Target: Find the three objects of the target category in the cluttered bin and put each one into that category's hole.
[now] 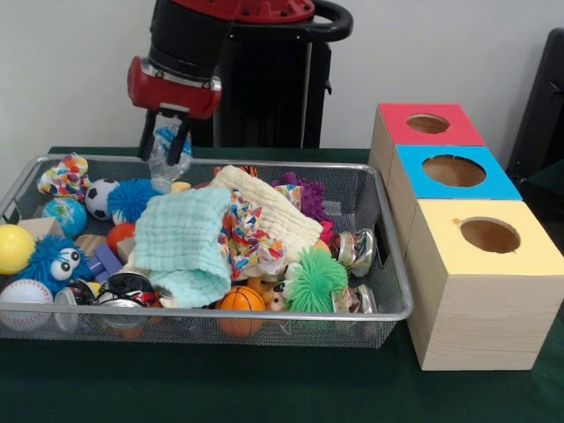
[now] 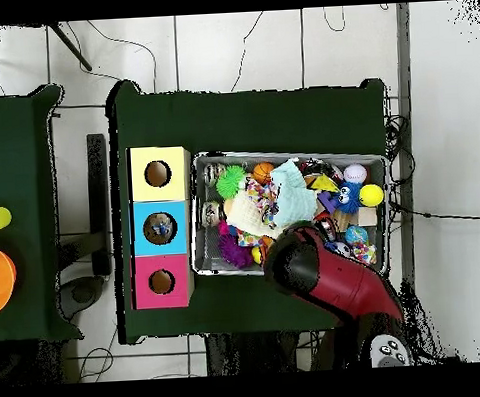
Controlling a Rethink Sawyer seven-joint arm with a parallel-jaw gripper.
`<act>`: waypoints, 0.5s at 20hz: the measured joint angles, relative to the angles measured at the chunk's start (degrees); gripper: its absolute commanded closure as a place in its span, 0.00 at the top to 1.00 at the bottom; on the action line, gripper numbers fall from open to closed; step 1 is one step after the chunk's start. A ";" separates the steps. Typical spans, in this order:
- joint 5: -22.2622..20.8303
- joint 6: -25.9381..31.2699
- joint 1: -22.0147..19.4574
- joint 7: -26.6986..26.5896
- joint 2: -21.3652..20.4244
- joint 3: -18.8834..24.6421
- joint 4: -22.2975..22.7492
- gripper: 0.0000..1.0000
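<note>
1. The cluttered bin sits on the green table, just beside three wooden boxes. Each box has one round hole on top: the red box, the blue box and the yellow box.
2. The gripper hangs over the far left part of the bin. Its black fingers are closed around a clear crinkly thing. It looks like a small plastic bottle or wrapper, but the view is too poor to be sure.
3. That clear thing is probably very light and thin. It may squash or slip, so a soft squeeze around its middle seems best.
4. The bin is full of toys. A mint cloth and a cream cloth are floppy and cover things under them.
5. The fuzzy green ball and fuzzy blue ball are soft and easy to pinch.
6. The little basketball and baseball are round and could roll away.
</note>
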 measured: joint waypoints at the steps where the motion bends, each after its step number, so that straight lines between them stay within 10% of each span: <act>1: 0.82 0.15 0.82 0.67 0.02 -0.01 0.14 0.00; 10: 5.98 6.31 9.83 7.03 0.51 -1.72 0.21 0.00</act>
